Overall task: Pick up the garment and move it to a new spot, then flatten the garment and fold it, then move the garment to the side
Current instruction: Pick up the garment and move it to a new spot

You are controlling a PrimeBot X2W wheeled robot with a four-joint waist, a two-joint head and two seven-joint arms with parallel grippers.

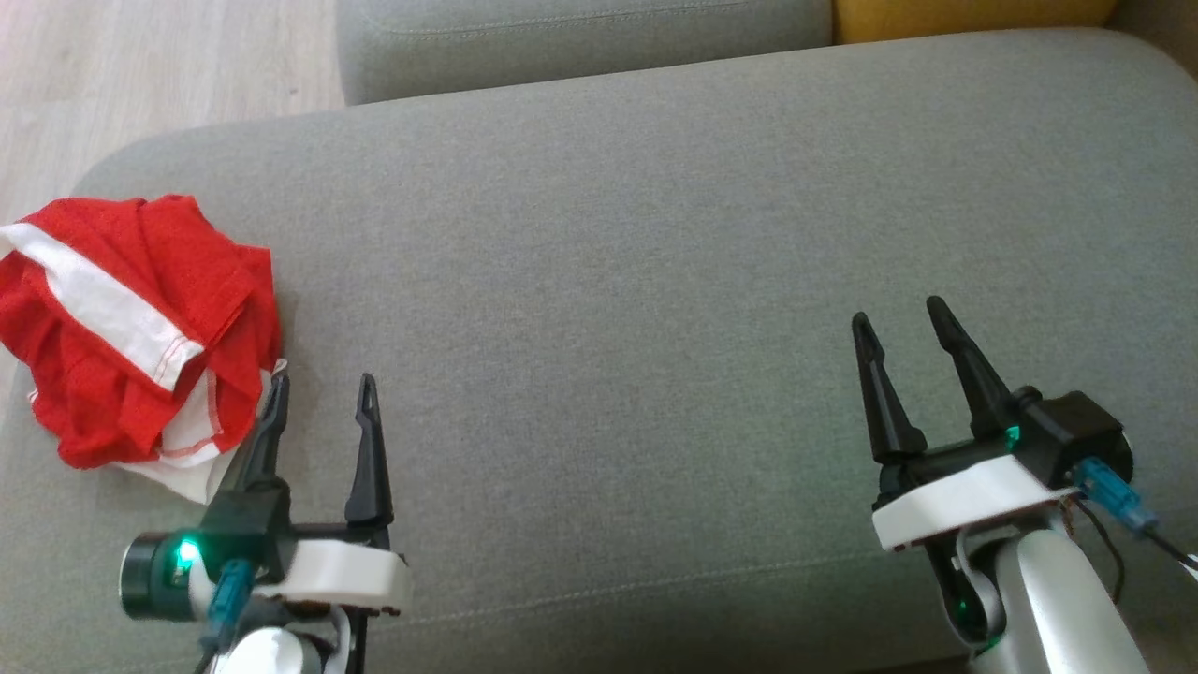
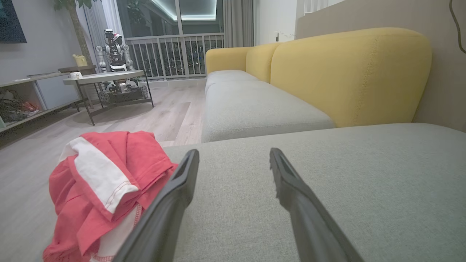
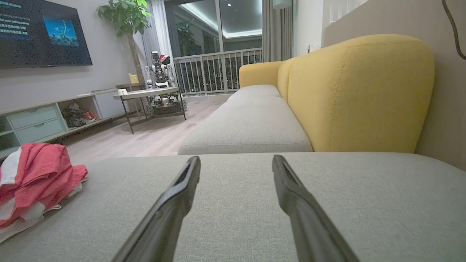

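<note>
The garment (image 1: 131, 328) is a crumpled red and white heap at the left end of the grey sofa cushion (image 1: 655, 281). It also lies at the lower left of the left wrist view, garment (image 2: 105, 185), and at the far left of the right wrist view, garment (image 3: 32, 182). My left gripper (image 1: 323, 388) stands open just right of the heap, its left finger (image 1: 267, 431) at the cloth's near edge, nothing between the fingers. My right gripper (image 1: 898, 318) is open over bare cushion at the right, far from the cloth.
A second grey seat cushion (image 1: 580, 42) and a yellow backrest (image 1: 973, 17) lie beyond. Wooden floor (image 1: 140, 75) drops off past the cushion's left end. A low table (image 3: 145, 95) with another robot (image 3: 160, 72) behind it stands across the room.
</note>
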